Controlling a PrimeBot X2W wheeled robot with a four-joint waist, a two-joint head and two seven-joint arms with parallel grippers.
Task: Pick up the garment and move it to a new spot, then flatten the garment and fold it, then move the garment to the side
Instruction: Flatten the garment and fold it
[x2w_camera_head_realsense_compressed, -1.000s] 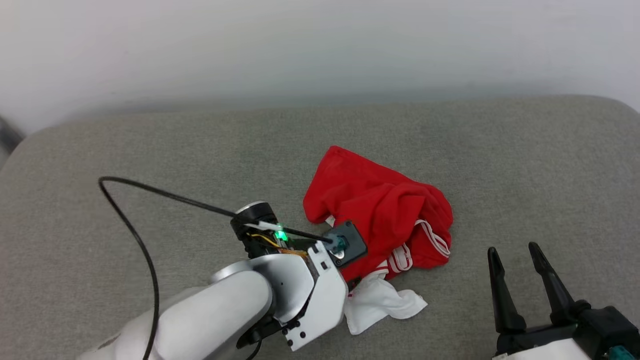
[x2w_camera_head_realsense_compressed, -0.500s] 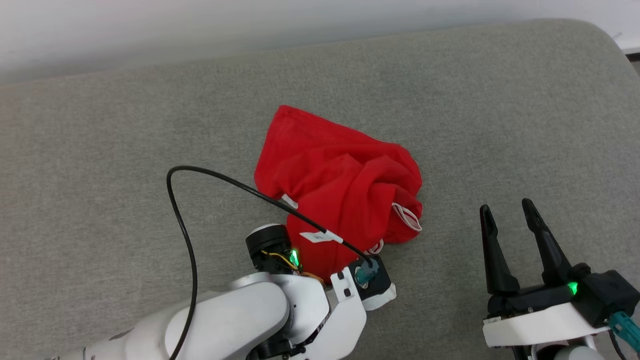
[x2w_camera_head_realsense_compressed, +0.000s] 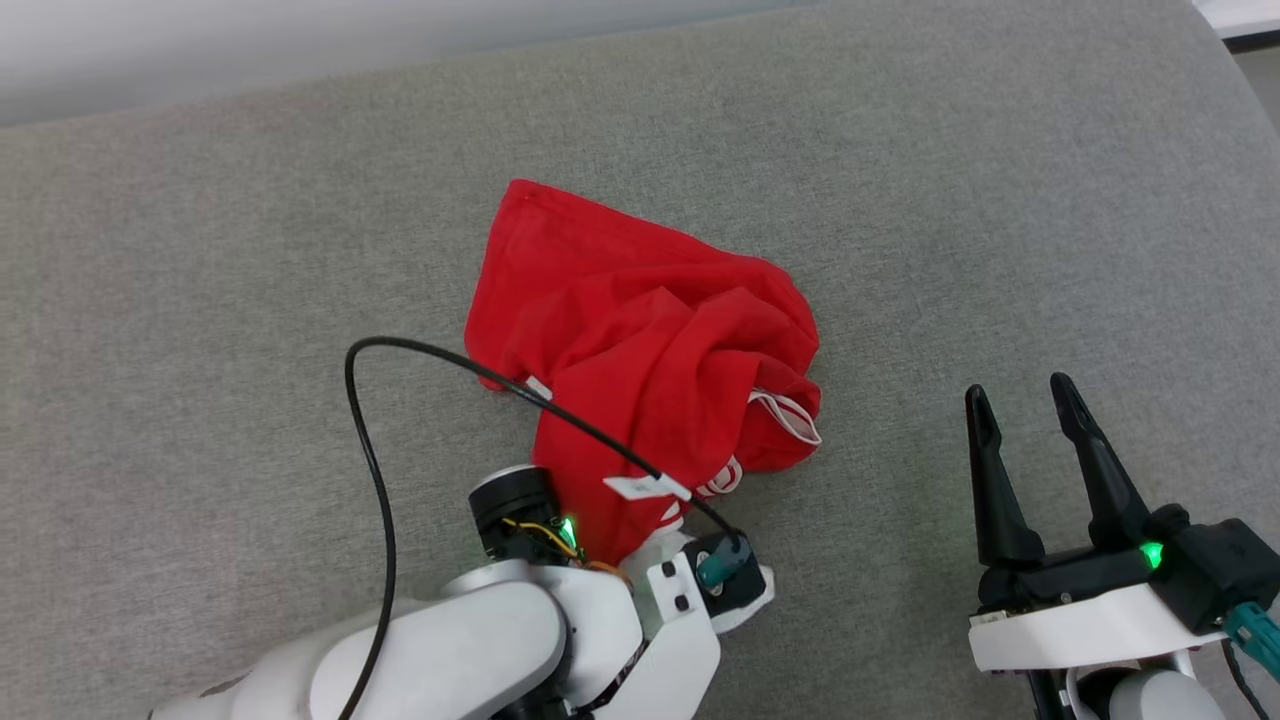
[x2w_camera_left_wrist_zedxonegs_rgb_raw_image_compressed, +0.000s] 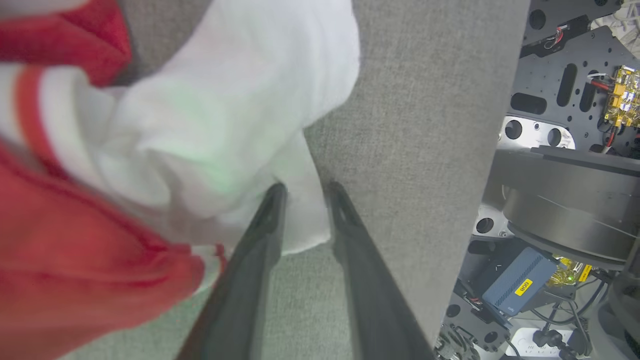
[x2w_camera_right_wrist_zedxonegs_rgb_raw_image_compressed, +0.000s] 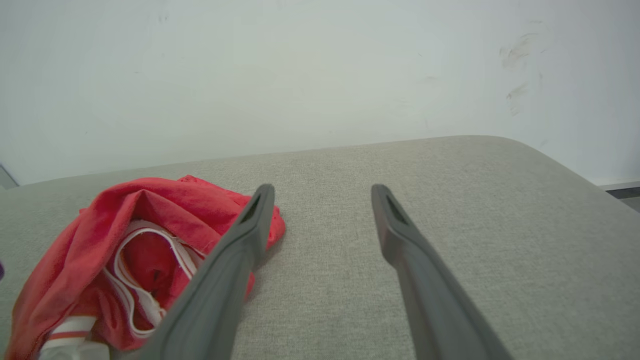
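Observation:
The garment (x2w_camera_head_realsense_compressed: 640, 330), red with a white sleeve, lies crumpled in the middle of the grey cushion. My left wrist (x2w_camera_head_realsense_compressed: 700, 590) hangs over its near end and hides most of the white sleeve. In the left wrist view my left gripper (x2w_camera_left_wrist_zedxonegs_rgb_raw_image_compressed: 306, 192) points down, its jaws narrowed around a flap of the white sleeve (x2w_camera_left_wrist_zedxonegs_rgb_raw_image_compressed: 200, 125); whether they pinch it I cannot tell. Red-and-white stripe trim (x2w_camera_left_wrist_zedxonegs_rgb_raw_image_compressed: 30, 115) shows at the upper left. My right gripper (x2w_camera_head_realsense_compressed: 1018, 390) stands open to the right of the garment, apart from it. The right gripper (x2w_camera_right_wrist_zedxonegs_rgb_raw_image_compressed: 322, 190) holds nothing, and the garment (x2w_camera_right_wrist_zedxonegs_rgb_raw_image_compressed: 150, 215) lies to its left.
The grey cushioned surface (x2w_camera_head_realsense_compressed: 200, 250) spreads wide on all sides of the garment. A black cable (x2w_camera_head_realsense_compressed: 365, 450) loops from my left wrist over the red cloth. A pale wall (x2w_camera_right_wrist_zedxonegs_rgb_raw_image_compressed: 300, 75) stands behind. Past the cushion's near edge sits my own base (x2w_camera_left_wrist_zedxonegs_rgb_raw_image_compressed: 565, 200).
The head camera has tilted down and shifted. My left wrist has moved toward the near edge, onto the white sleeve, and its jaws have narrowed. The right gripper stays open.

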